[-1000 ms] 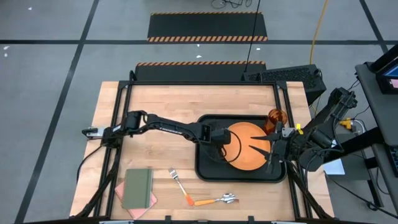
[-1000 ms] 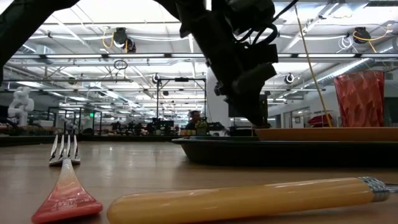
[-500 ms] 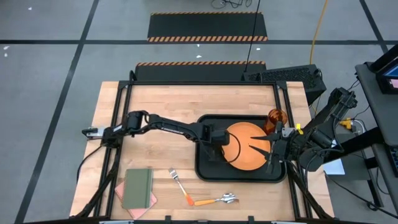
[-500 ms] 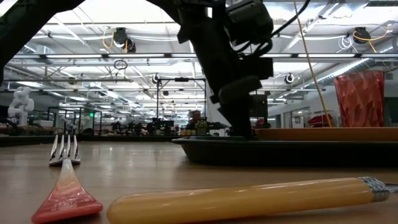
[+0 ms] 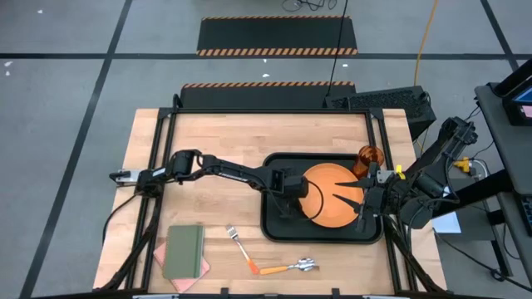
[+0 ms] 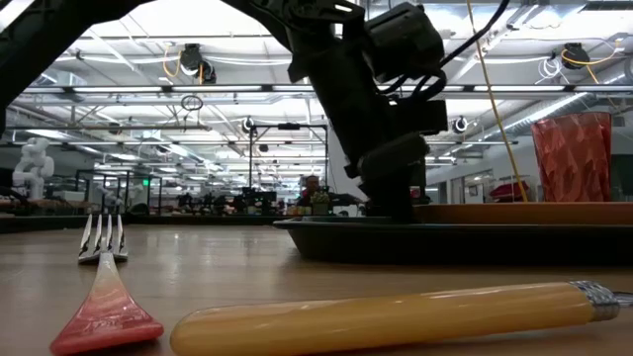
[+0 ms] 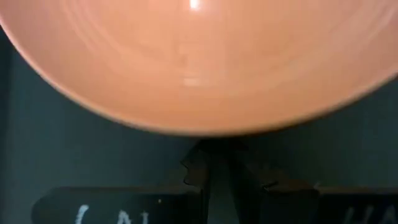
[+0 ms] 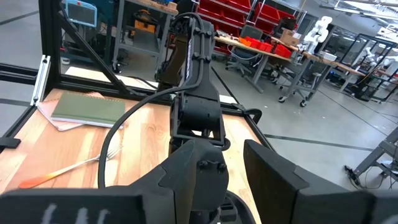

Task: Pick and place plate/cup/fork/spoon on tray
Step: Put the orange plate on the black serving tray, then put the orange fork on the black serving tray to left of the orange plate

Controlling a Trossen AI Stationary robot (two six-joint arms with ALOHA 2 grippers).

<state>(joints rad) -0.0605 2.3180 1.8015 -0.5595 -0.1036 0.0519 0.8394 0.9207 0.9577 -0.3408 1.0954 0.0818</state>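
Note:
The orange plate point(image 5: 332, 196) lies flat on the black tray point(image 5: 278, 224); it also fills the left wrist view point(image 7: 199, 56). The amber cup point(image 5: 368, 156) stands upright at the tray's far right corner. The fork point(image 5: 239, 242) and the spoon point(image 5: 287, 267) lie on the table near the front edge. My left gripper point(image 5: 288, 186) is shut, low over the tray floor at the plate's left rim. My right gripper point(image 5: 357, 201) is open and empty above the plate's right part. My left gripper has its shut fingertips point(image 7: 208, 155) right at the plate's left rim point(image 7: 205, 129), coming steeply down from the table's left, low over the tray floor. I cannot tell whether they touch the rim. The plate lies flat on the tray.
A green notebook point(image 5: 183, 251) lies on a pink cloth at the near left corner. Bare wood lies between the notebook, the cutlery and the tray. In the low view the fork point(image 6: 104, 287) and the spoon's handle point(image 6: 386, 316) lie close to the camera.
My left gripper has drawn back a little from over the plate toward the table's left edge and come down to the tray floor beside the plate's rim. The plate has stayed where it was.

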